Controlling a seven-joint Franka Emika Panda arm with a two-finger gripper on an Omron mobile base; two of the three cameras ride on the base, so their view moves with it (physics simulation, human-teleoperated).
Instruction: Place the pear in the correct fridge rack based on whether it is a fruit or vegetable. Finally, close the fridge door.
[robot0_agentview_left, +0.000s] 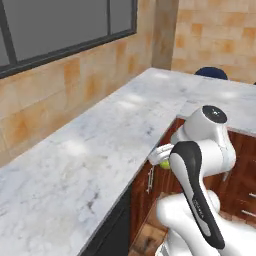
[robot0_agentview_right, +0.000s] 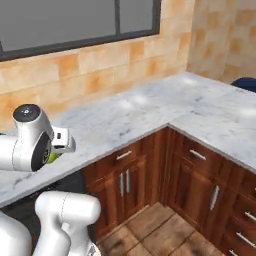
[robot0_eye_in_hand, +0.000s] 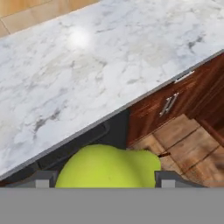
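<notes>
The yellow-green pear (robot0_eye_in_hand: 107, 168) sits between my two dark fingertips (robot0_eye_in_hand: 41, 179), with the gripper (robot0_eye_in_hand: 105, 180) shut on it. From the left base camera the pear (robot0_agentview_left: 164, 163) peeks out under the white hand, just off the counter's front edge. From the right base camera a sliver of the pear (robot0_agentview_right: 52, 157) shows behind the wrist, held above the cabinet fronts. The fridge rack and the fridge door are out of view.
An L-shaped marble counter (robot0_agentview_left: 100, 150) runs along the tiled wall under a window. Below it are wooden cabinets (robot0_agentview_right: 130, 180) with metal handles and a dark appliance front (robot0_eye_in_hand: 87, 140). A dark blue object (robot0_agentview_left: 211, 72) rests at the far corner. Wooden floor (robot0_agentview_right: 155, 230) lies open ahead.
</notes>
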